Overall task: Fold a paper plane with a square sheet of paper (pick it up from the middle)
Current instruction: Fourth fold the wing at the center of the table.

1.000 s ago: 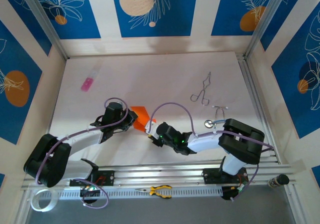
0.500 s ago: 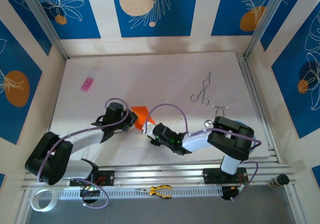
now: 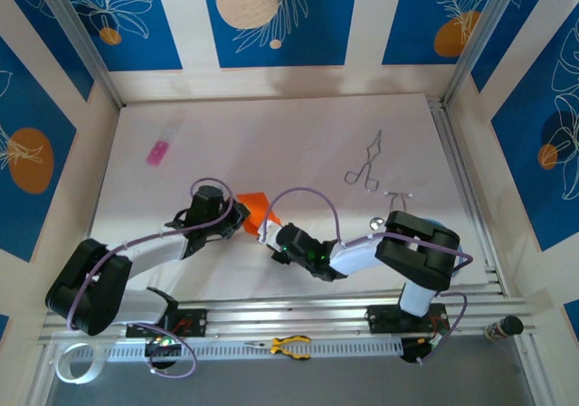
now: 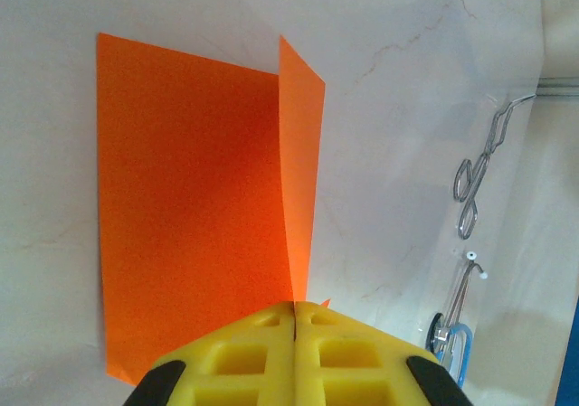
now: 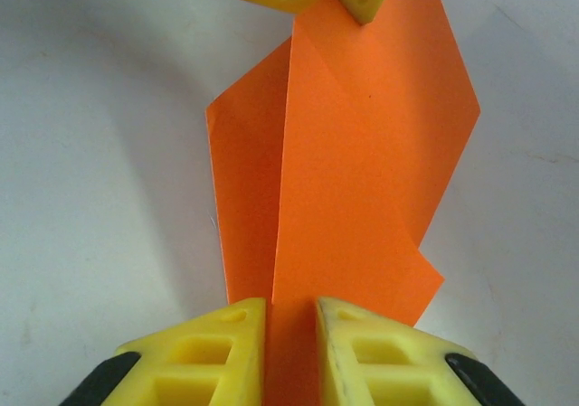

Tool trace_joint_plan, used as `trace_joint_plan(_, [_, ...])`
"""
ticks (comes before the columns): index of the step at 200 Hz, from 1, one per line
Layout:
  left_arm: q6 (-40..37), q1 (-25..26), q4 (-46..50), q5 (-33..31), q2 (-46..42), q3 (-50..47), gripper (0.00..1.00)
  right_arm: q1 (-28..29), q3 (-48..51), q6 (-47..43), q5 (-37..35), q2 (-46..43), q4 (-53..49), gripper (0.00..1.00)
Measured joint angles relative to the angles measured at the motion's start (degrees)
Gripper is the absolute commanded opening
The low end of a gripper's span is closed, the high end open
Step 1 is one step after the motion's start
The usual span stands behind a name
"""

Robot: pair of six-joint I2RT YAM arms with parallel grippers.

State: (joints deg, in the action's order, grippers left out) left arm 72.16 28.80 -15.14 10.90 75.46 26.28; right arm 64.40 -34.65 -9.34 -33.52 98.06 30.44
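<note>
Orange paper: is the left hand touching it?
Touching. The left wrist view shows the left hand shut tight on the raised fold of the orange paper, with no gap between them.

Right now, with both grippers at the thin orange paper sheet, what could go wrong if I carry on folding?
Tear: the left gripper is shut on the thin orange paper sheet while the right gripper straddles its opposite end; pulling apart could rip it. Slip: the right jaws show a gap, so that hold may be loose. Crooked crease: one flap stands up unflattened.
</note>
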Motion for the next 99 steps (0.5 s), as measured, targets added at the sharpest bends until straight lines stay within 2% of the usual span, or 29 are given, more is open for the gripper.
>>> trace_joint_plan(71, [-0.22, 0.0, 1.95, -0.02, -0.52, 0.61, 0.08, -0.15, 0.26, 1.27, 0.13, -0.02, 0.63, 0.12])
trace_joint_plan(87, [-0.48, 0.0, 2.6, -0.02, -0.72, 0.66, 0.13, -0.37, 0.61, 1.6, 0.52, -0.11, 0.94, 0.1])
trace_joint_plan(99, [-1.09, 0.0, 2.99, -0.04, -0.74, 0.79, 0.25, -0.48, 0.92, 1.95, 0.68, -0.35, 1.03, 0.09])
